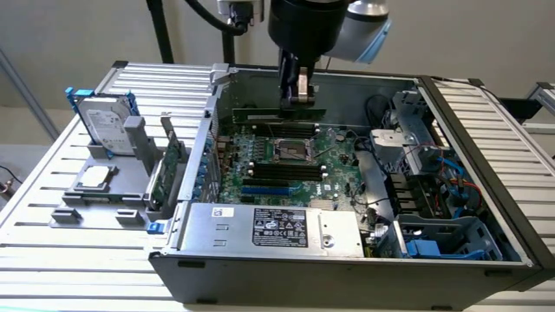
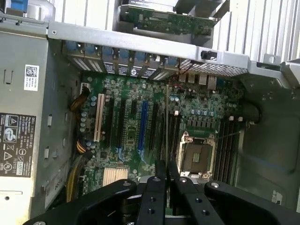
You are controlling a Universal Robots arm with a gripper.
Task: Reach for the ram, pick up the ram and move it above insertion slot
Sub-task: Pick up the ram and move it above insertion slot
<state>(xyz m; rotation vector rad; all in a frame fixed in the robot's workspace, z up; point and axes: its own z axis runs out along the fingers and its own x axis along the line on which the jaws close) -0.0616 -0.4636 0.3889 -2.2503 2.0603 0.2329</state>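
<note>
My gripper hangs inside the open computer case, shut on the ram, a long thin green stick held level and lifted clear of the motherboard. In the wrist view the ram shows edge-on as a thin line running out from between the gripper fingers. It lies along the black insertion slots beside the CPU socket. I cannot tell which slot it is over. The same black slots lie in front of the socket in the exterior view.
A silver hard drive with blue rails, a loose CPU and a green expansion card stand on the grey holder outside the case. The power supply fills the case front. Cables and drive bays crowd the exterior view's right.
</note>
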